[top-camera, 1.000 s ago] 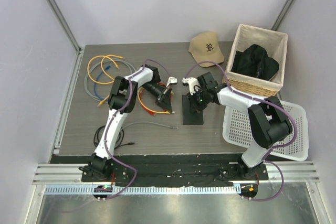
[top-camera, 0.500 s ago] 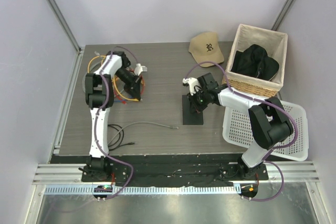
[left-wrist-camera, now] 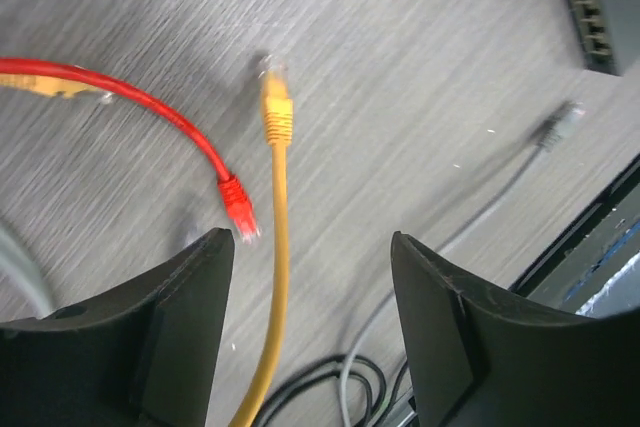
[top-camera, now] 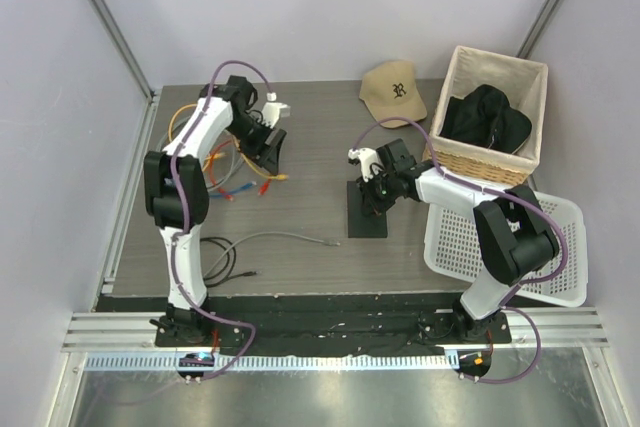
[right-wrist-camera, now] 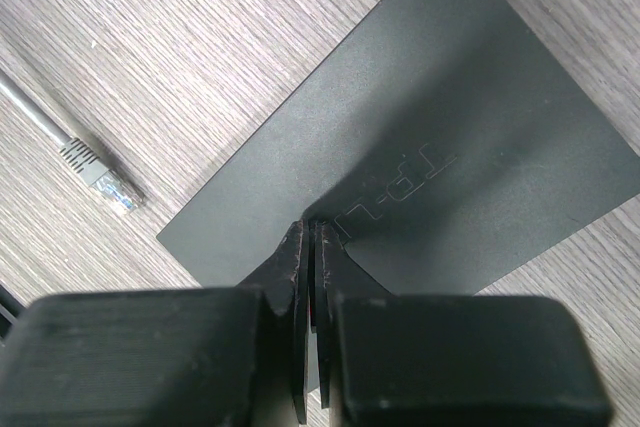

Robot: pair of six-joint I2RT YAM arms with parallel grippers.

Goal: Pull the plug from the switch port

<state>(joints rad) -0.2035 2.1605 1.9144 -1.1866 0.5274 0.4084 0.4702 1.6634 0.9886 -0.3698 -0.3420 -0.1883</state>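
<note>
Top view: the switch (top-camera: 367, 215), a flat matte-black rectangle, lies mid-counter (top-camera: 310, 202), nearer the right edge, under the right gripper (top-camera: 372, 192). Left wrist: the left gripper (left-wrist-camera: 312, 287) gapes wide above a yellow cable (left-wrist-camera: 277, 177). Right wrist: the right gripper's fingers are pressed together, tips on the switch's embossed top.

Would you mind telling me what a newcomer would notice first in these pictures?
Probably the right gripper, fingers shut with tips on the flat black switch at mid-table. Next, the left gripper hangs open over the loose ends of a red cable and a yellow cable at far left. A wicker basket holding a black garment fills the far right corner.
</note>
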